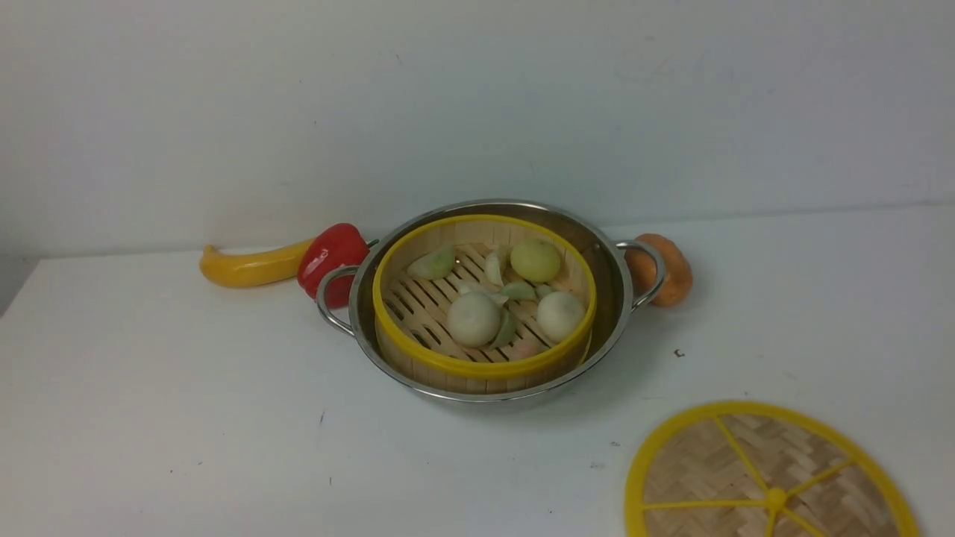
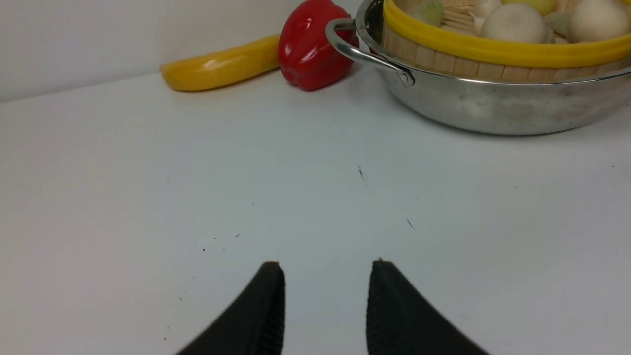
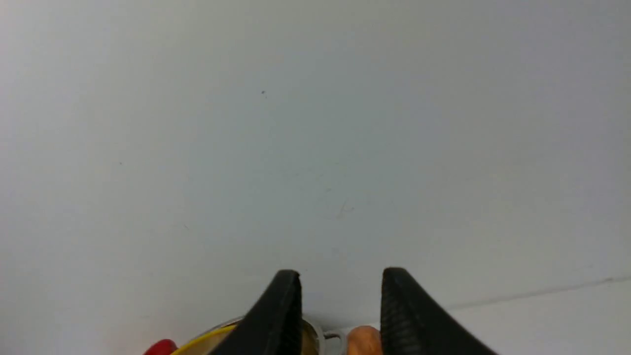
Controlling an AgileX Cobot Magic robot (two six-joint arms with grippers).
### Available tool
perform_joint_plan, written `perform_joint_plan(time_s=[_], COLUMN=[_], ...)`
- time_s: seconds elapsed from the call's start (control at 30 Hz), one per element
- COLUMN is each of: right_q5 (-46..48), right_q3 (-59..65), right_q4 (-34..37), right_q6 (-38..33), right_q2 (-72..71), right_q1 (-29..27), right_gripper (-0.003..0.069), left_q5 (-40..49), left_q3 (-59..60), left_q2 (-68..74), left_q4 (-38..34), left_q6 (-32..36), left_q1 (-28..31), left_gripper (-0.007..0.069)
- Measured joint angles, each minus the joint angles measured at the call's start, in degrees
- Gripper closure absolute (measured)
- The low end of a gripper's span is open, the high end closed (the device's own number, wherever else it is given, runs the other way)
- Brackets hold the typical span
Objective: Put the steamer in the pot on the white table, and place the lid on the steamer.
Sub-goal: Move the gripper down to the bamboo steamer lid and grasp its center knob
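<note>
The steamer (image 1: 477, 368) sits inside the pot (image 1: 610, 282) near the middle of the white surface (image 1: 186, 418), its yellow rim standing a little above the steel edge and pale buns (image 1: 474, 318) resting on its slats, so the first half of the task looks done. The lid (image 1: 768, 477) lies flat on the surface well apart from the pot, toward the robot and on its right side, with part of the disc cut off by the edge of the front view. It appears to be a thin woven-bamboo disc, probably very light and fairly stiff. Because it lies flush on the surface, a finger would find little room to slip beneath the rim. The small yellow knob (image 1: 776, 498) at the centre, where the spokes meet, seems the sensible place to pinch, though it is small and may be smooth, so a square, centred grip would matter. The left pincer (image 2: 326, 266) hangs over bare surface with its fingers apart and nothing between them. The right pincer (image 3: 341, 272) is likewise spread and empty, facing the wall. A red pepper (image 1: 333, 261) stands just beside the pot's left handle.
</note>
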Motion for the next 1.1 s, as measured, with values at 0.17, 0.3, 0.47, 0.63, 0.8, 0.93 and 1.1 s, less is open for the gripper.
perform_joint_plan(time_s=[0.17, 0.3, 0.47, 0.63, 0.8, 0.93, 1.1], right_q5=[5.2, 16.3, 30.7, 32.4, 30.8, 26.6, 21.6], right_q3=[-0.6, -1.6, -4.6, -9.1, -10.8, -11.4, -13.6], right_q4=[7.6, 10.6, 13.1, 10.4, 8.3, 7.6, 4.1], right_q6=[-2.7, -12.1, -25.2, -31.4, -33.7, -34.0, -34.1], right_q2=[0.0, 4.3, 17.3, 34.8, 48.7, 58.5, 69.3], right_q1=[0.0, 0.0, 0.0, 0.0, 0.0, 1.2, 7.5], right_gripper=[0.0416, 0.0416, 0.0416, 0.0411, 0.0377, 0.0332, 0.0305], left_q5=[0.0, 0.0, 0.0, 0.0, 0.0, 0.0, 0.0], left_q3=[0.0, 0.0, 0.0, 0.0, 0.0, 0.0, 0.0], left_q2=[0.0, 0.0, 0.0, 0.0, 0.0, 0.0, 0.0], left_q4=[0.0, 0.0, 0.0, 0.0, 0.0, 0.0, 0.0], left_q6=[0.0, 0.0, 0.0, 0.0, 0.0, 0.0, 0.0], left_q1=[0.0, 0.0, 0.0, 0.0, 0.0, 0.0, 0.0], left_gripper=[0.0394, 0.0394, 0.0394, 0.0384, 0.0384, 0.0384, 0.0384])
